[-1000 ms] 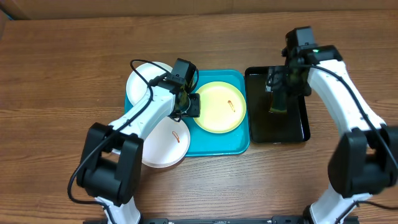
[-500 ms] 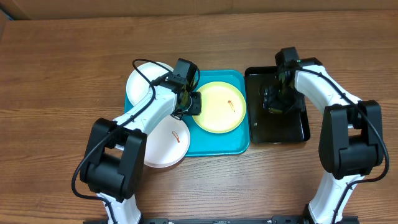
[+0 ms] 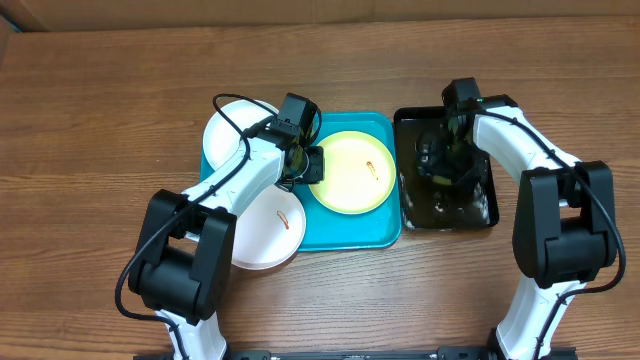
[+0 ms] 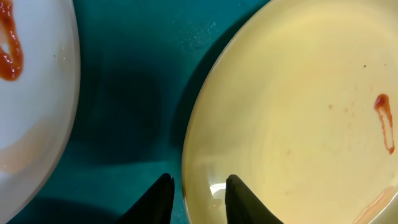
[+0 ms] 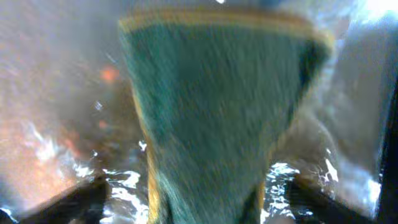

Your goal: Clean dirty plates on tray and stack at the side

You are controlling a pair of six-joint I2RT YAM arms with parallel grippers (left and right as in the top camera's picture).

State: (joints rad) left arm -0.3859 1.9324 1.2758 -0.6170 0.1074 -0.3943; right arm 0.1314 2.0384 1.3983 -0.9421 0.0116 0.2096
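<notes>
Overhead: lime-rimmed plate [image 3: 352, 172] flat in the right half of the turquoise tray [image 3: 350, 232], small reddish smear on its face. One white plate [image 3: 232, 128] at the tray's far-left corner, another white plate [image 3: 268, 228] overhanging the near-left edge onto the surface [image 3: 100, 100].

Left fingers [image 4: 239, 202] set close astride the lime plate's left rim, one over the plate, one over bare tray. Sliver of tray showing between outer finger and rim, so open, not clamped.

Right fingers [image 5: 74, 202] spread wide either side of a green sponge [image 5: 217, 106] in the wet black tray [image 3: 485, 218]. Too blurred to be sure, but seemingly not touching it.

Judged stiff, light and glossy: likely slippery, apt to skid or tip when pinched at one side. Best taken square on the raised rim, with enough bite to stop it pivoting, then lifted level. Worth treating as breakable
</notes>
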